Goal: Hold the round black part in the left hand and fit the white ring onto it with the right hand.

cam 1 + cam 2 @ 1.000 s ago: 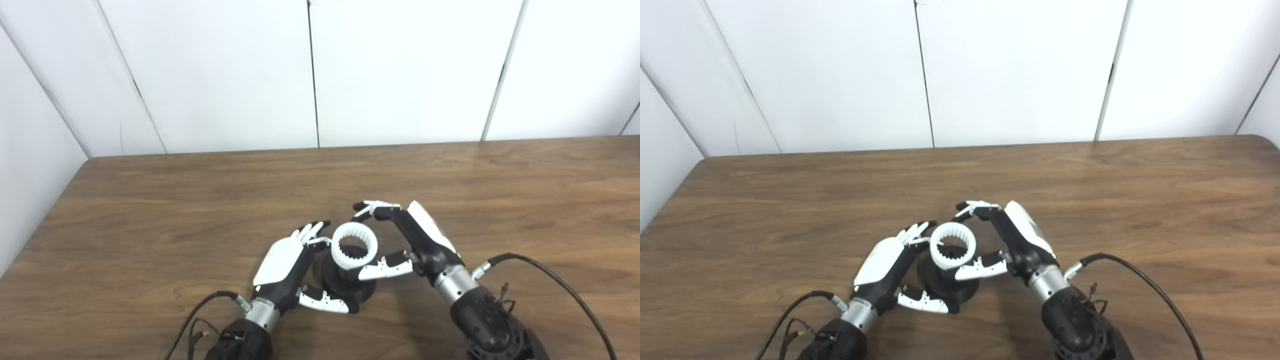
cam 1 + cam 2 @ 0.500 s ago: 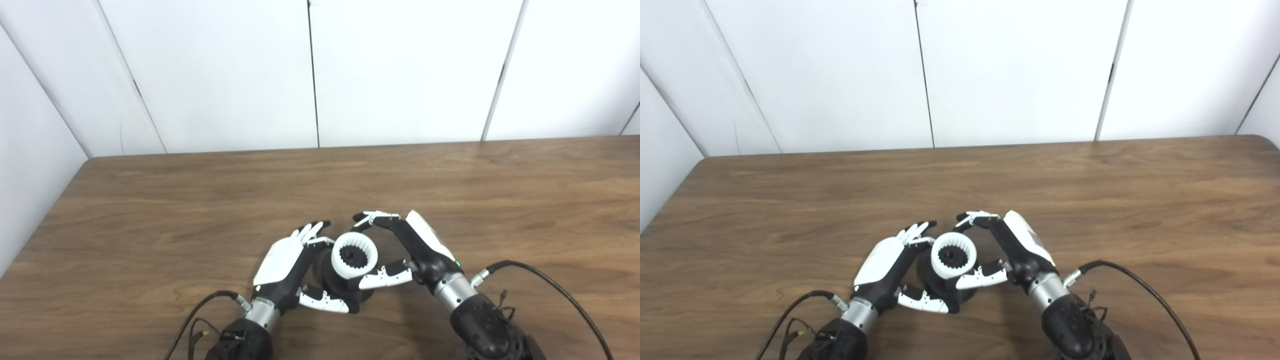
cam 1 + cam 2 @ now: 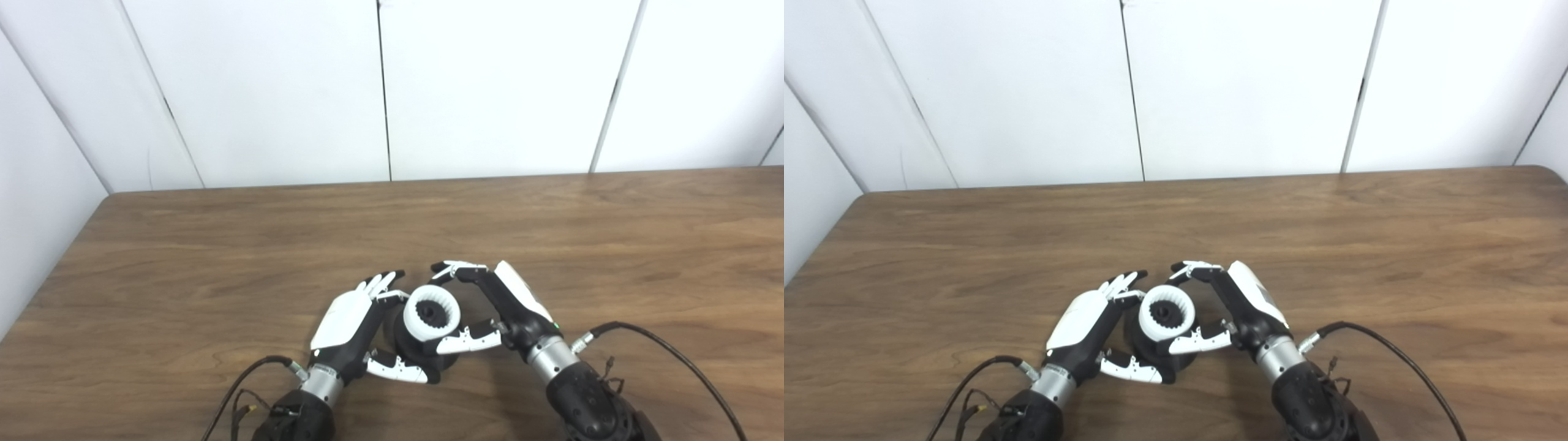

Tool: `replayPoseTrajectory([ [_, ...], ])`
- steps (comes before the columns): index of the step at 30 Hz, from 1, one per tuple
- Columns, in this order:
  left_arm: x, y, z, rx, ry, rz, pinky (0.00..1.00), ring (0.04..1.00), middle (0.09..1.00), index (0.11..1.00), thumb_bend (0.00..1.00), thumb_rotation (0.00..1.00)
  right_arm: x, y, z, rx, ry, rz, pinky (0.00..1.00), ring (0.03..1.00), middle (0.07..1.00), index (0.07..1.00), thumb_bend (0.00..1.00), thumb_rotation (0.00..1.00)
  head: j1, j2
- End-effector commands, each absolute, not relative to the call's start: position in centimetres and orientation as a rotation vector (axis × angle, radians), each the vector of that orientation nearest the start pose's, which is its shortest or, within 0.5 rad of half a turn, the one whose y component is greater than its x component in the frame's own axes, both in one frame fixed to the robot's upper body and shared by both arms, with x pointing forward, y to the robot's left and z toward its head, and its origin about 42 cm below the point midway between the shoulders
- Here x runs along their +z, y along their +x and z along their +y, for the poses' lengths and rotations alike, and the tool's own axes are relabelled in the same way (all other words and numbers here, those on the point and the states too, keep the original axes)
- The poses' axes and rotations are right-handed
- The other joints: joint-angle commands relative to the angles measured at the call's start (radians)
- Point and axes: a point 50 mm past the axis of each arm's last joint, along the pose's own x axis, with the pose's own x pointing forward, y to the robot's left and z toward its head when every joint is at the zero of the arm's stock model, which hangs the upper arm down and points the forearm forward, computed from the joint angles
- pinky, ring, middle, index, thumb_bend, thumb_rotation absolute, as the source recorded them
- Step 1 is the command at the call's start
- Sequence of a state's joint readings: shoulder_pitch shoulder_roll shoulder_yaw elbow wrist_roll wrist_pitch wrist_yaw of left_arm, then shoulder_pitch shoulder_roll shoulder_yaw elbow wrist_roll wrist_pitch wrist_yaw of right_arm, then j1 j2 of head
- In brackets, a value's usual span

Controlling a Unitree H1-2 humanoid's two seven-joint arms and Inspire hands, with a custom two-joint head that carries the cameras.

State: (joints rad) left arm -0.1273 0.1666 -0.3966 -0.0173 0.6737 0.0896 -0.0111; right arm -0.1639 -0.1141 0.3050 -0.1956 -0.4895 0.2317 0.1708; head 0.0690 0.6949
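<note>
The toothed white ring [image 3: 432, 311] sits over the round black part [image 3: 422, 346] near the worktop [image 3: 184, 257] front edge. The right robot hand [image 3: 490, 306] pinches the ring to seat it; the left robot hand [image 3: 361, 331] cups the part, steadying it.
</note>
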Motion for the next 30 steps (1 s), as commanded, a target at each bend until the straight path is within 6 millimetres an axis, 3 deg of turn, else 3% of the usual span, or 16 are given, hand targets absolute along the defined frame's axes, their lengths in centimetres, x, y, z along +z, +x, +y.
replayPoseTrajectory([
  [1,11.7,30.4,14.6,-0.373,0.914,-0.158,1.00,0.992,0.969,0.603,0.93,0.29,18.1,32.0,-14.3,0.347,-0.631,-0.191,0.85,0.891,0.824,0.480,0.52,0.14,0.002,0.005],
  [24,11.8,30.4,14.7,-0.374,0.920,-0.156,1.00,0.991,0.971,0.604,0.93,0.29,18.9,32.1,-14.7,0.383,-0.705,-0.170,0.88,0.892,0.837,0.489,0.52,0.15,0.000,0.010],
  [26,11.7,30.4,14.8,-0.374,0.919,-0.156,1.00,0.990,0.972,0.607,0.93,0.30,19.1,32.0,-14.9,0.413,-0.743,-0.147,0.83,0.897,0.873,0.659,0.77,0.33,0.000,0.010],
  [27,11.7,30.4,14.8,-0.374,0.918,-0.157,1.00,0.991,0.971,0.607,0.93,0.29,19.1,32.0,-15.1,0.431,-0.758,-0.141,0.82,0.900,0.888,0.725,0.84,0.39,0.001,0.010],
  [30,11.7,30.5,14.9,-0.373,0.917,-0.156,1.00,0.991,0.969,0.607,0.93,0.29,19.1,32.0,-15.4,0.469,-0.780,-0.135,0.79,0.904,0.913,0.823,0.94,0.47,0.001,0.010],
])
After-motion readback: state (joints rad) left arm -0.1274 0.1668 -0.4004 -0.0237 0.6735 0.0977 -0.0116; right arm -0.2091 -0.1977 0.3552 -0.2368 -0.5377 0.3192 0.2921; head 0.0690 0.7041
